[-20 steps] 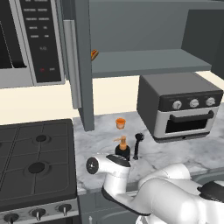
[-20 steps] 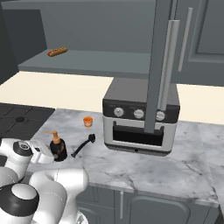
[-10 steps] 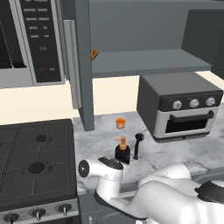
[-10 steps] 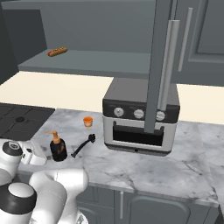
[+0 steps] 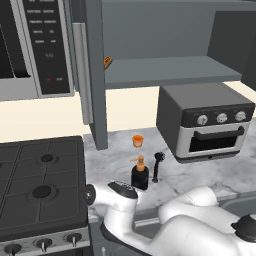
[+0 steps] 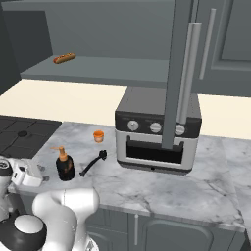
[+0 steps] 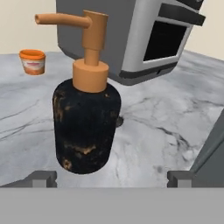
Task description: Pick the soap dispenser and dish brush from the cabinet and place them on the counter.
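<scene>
Standing upright on the marble tabletop (image 5: 200,175), the soap dispenser (image 7: 85,124) has the dish brush (image 5: 157,167) lying just right of it. The claw (image 7: 111,178) gapes wide, empty, close before the bottle. Withdraw straight, avoiding the pump.

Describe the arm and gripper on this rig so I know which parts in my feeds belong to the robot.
The arm is glossy white with rounded, bulbous links and dark grey to black caps at the joints. No loose cables are visible. The gripper ends in two small, blocky dark grey fingertips, seen at the bottom of the hand view.
</scene>
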